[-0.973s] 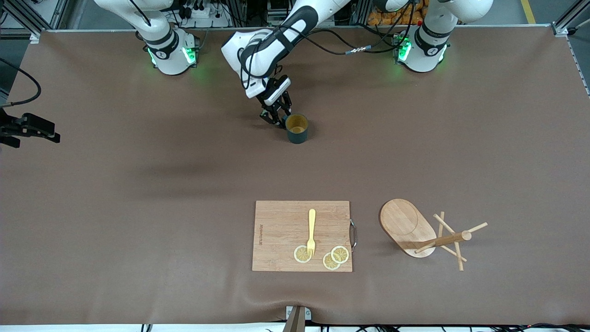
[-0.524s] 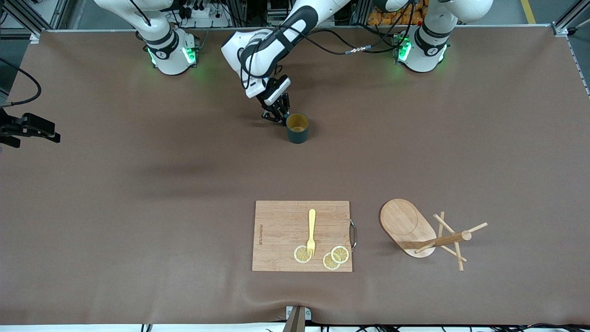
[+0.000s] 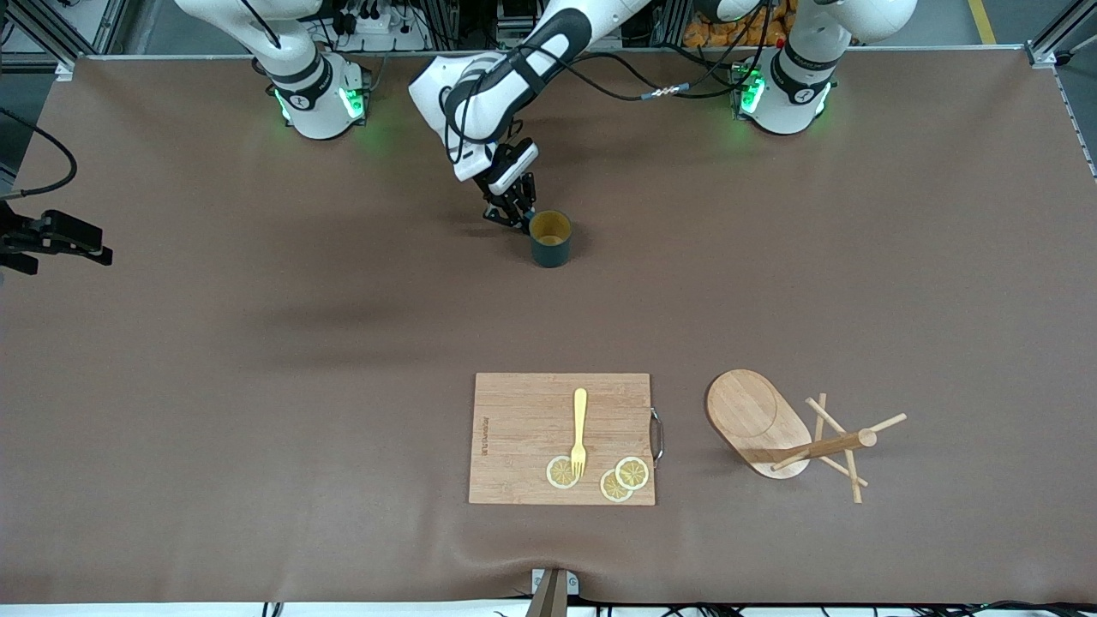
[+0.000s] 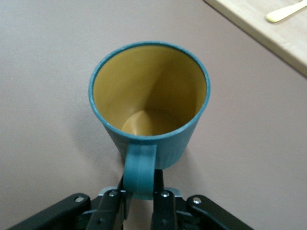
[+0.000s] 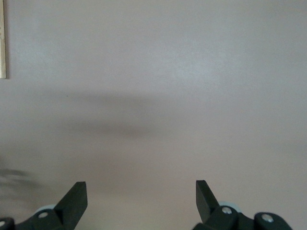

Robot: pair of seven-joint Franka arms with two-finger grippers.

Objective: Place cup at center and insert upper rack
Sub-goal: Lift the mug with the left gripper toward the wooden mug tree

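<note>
The cup (image 3: 550, 240), dark teal with a mustard-yellow inside, stands upright on the brown table near the robots' bases. My left gripper (image 3: 518, 218) reaches across to it and is shut on its loop handle (image 4: 140, 167); in the left wrist view the left gripper (image 4: 139, 191) has one finger on each side of the handle. The upper rack (image 3: 758, 420) stands upright on its oval base close to the front camera, toward the left arm's end, its post (image 3: 823, 446) and pegs standing up above the table. In its wrist view my right gripper (image 5: 141, 184) is open over bare table.
A rectangular wooden cutting board (image 3: 514, 411) lies beside the rack, nearer to the front camera than the cup. It carries a yellow fork (image 3: 580, 428) and lemon slices (image 3: 632, 471). My black right gripper juts in at the right arm's end.
The left gripper's fingers have closed on the cup's handle, and the cup has shifted very slightly toward the right arm's end. The rack and board lie as before.
</note>
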